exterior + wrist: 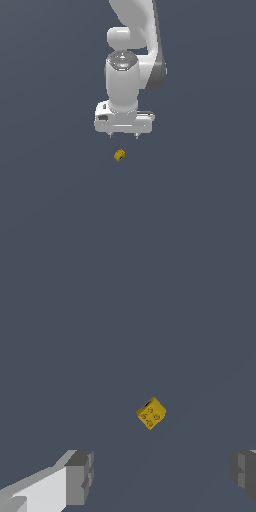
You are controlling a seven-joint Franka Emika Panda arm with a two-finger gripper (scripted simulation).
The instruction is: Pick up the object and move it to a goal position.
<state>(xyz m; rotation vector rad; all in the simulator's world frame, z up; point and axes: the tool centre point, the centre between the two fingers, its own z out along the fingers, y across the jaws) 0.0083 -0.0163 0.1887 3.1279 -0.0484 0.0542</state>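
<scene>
The object [119, 155] is a tiny mustard-yellow block lying on the dark grey surface, turned at an angle. In the wrist view the object [151, 413] shows small round marks on its face and a dark recess on one edge. My white gripper [123, 135] hangs just above and slightly behind it, pointing down. Its two short fingers are spread wide apart, and nothing sits between them. In the wrist view the grey fingertips [80, 477] flank a wide gap, and the block lies ahead of that gap, apart from both.
A uniform dark grey surface [200, 200] fills the whole scene. The white arm [135, 45] rises behind the gripper toward the top of the exterior view. No other objects show.
</scene>
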